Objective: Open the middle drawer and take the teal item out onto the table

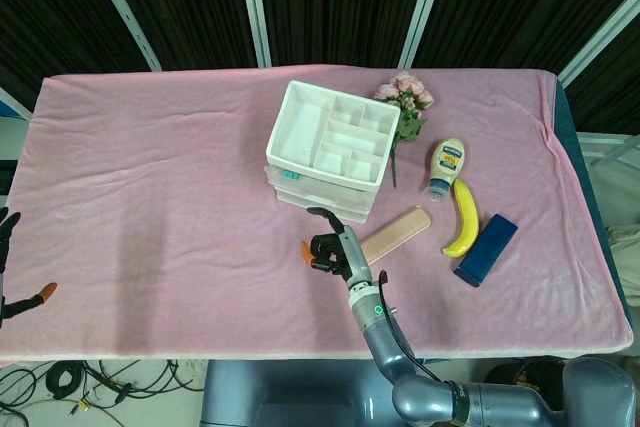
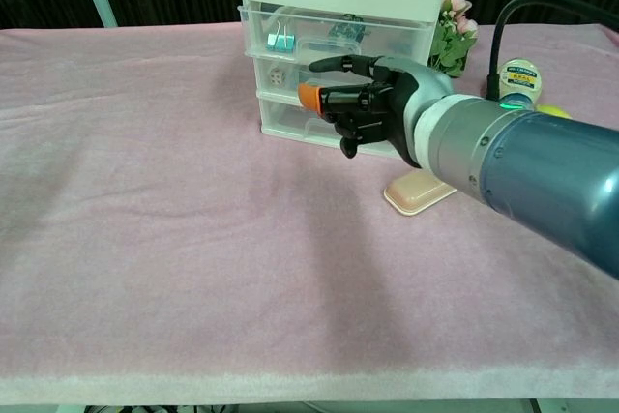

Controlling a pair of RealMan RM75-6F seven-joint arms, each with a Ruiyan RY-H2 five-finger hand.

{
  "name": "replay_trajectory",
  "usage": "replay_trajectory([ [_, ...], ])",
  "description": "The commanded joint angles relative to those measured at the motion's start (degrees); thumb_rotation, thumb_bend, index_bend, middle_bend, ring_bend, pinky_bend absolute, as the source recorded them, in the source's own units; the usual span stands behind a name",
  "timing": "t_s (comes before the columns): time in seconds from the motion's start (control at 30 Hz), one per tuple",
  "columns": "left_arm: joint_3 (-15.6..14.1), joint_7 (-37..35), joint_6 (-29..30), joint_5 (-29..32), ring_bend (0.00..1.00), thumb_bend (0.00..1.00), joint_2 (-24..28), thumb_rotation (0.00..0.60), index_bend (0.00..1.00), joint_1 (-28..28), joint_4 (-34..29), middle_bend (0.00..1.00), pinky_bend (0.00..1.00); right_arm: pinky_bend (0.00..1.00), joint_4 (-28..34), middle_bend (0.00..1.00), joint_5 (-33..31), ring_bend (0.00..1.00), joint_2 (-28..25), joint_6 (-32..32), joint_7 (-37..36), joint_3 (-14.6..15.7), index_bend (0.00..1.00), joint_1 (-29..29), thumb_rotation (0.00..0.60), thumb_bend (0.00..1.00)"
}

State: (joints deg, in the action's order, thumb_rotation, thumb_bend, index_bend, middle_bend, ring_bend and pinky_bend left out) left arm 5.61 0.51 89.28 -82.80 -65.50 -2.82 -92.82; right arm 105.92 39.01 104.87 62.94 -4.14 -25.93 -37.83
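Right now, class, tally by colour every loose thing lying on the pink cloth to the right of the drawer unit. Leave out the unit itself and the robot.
Yellow: 1, the banana
Blue: 1, the flat box
Peach: 1, the long case
White with blue label: 1, the squeeze bottle
Pink and green: 1, the flower sprig
Total: 5

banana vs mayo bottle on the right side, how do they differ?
The banana is yellow and curved; the mayo bottle is pale with a blue label and straight. The banana is longer than the bottle. The banana lies nearer the blue box; the bottle lies nearer the flowers. Both lie flat on the pink cloth, side by side.
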Motion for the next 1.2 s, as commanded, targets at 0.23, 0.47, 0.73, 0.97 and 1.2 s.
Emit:
replay_trajectory([
  [0.23,-0.02,0.24,0.11,-0.11,0.00,0.01,-0.07,0.600,0.00,0.00,0.05,0.00,0.00,0.77,1.11,0.82,14.33,0.86,-4.01,11.46,25.01,9.63,0.16,-2.06,0.600,0.39],
  [0.47,-0.03,0.45,-0.19,0.16,0.00,0.01,-0.01,0.600,0.00,-0.05,-0.06,0.00,0.00,0.77,2.61,0.82,12.43,0.86,-5.28,15.10,37.98,8.43,0.14,-4.25,0.600,0.39],
  [0.73,-0.02,0.79,-0.26,0.32,0.00,0.01,0.01,0.600,0.00,-0.06,-0.18,0.00,0.00,0.77,3.79,0.82,7.38,0.86,-5.37,15.86,42.62,5.33,0.14,-5.87,0.600,0.39],
  [0.97,-0.16,0.93,-0.39,0.18,0.00,0.01,0.11,0.600,0.00,-0.10,-0.17,0.00,0.00,0.77,3.29,0.82,3.85,0.86,-4.80,15.95,44.57,3.85,0.14,-7.08,0.600,0.39],
  [1.2,-0.18,0.80,-0.49,0.20,0.00,0.01,0.14,0.600,0.00,-0.12,-0.17,0.00,0.00,0.77,2.21,0.82,1.60,0.86,-4.37,16.33,45.52,2.57,0.14,-8.07,0.600,0.39],
])
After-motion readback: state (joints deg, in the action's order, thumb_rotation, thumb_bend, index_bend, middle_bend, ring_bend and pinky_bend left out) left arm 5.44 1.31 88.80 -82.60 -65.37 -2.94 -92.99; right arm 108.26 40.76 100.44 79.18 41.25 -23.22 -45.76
